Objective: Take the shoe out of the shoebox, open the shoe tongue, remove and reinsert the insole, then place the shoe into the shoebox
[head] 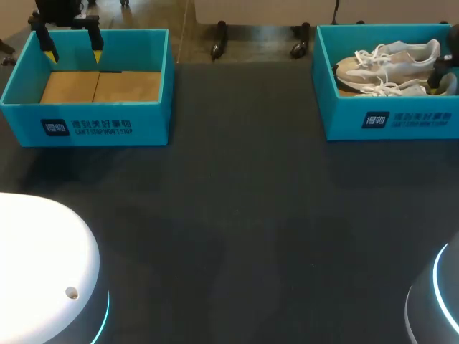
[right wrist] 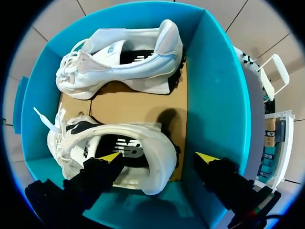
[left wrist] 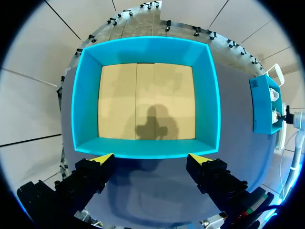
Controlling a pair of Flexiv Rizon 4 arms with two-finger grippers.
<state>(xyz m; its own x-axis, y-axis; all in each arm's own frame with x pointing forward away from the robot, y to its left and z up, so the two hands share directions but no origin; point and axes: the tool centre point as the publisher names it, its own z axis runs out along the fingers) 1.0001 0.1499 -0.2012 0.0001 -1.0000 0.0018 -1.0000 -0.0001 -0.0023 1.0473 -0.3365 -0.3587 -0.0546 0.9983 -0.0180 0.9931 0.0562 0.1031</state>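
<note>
Right end effector spread over shoe; head view barely shows it.

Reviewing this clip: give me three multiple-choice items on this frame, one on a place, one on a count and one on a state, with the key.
1. Where do the shoes lie?
A. inside the right shoebox
B. loose outside any box
C. hanging in the air

2. How many shoes are in view?
A. one
B. two
C. three

3. What state is the right end effector in?
A. shut on a lace
B. open over the near shoe
C. shut on a box wall

Key:
1 A: the head view shows both shoes within the teal walls.
2 B: the right wrist view shows two white shoes lying side by side.
3 B: its yellow tips stand wide apart, with one over the shoe's opening and the other past its heel.
</note>
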